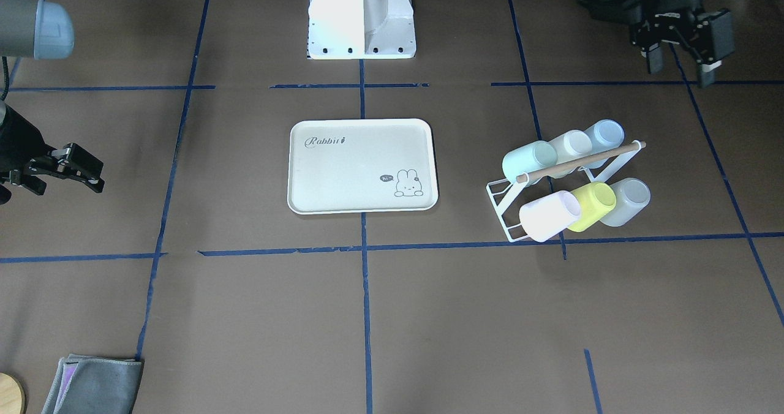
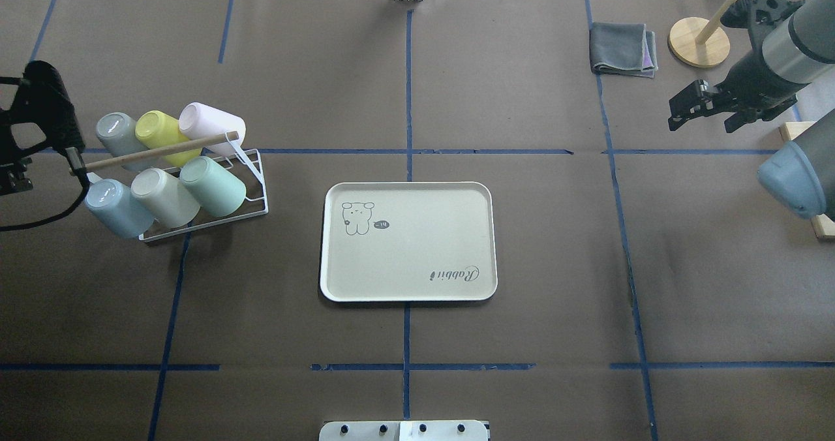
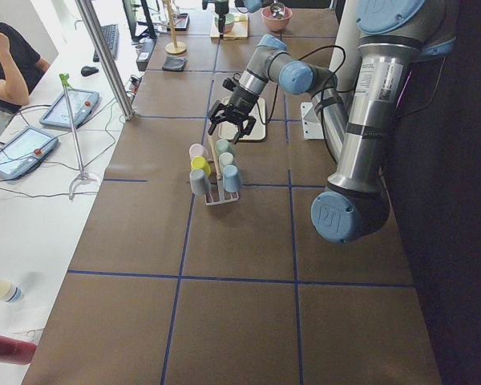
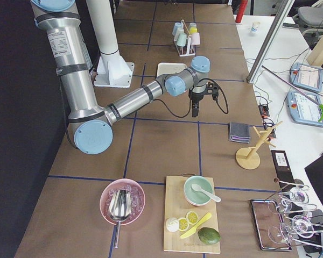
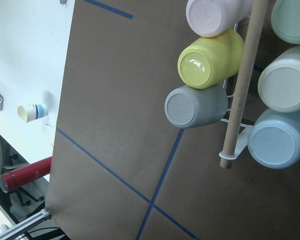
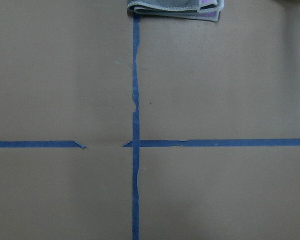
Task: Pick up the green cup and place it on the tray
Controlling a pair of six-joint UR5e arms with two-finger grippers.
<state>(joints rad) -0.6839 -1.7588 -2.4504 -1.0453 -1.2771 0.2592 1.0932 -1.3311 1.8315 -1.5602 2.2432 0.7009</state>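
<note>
On the rack by the surface's left edge: the green cup [image 2: 214, 185] sits tipped over a peg, base outward, at the end of the near row facing the tray.
Rack [image 1: 499, 196]: six cups stored upended in two rows, with a wooden bar between them; the cup likely has to slide off along its peg.
Tray [image 2: 411, 252]: mid-surface, well apart from the rack.
Left gripper [image 1: 678, 74]: jaws apart, holding nothing, raised near the left edge; probably the one to reach.
Right gripper [image 2: 699, 122]: jaws apart, empty, toward the far right corner, out of the way.
</note>
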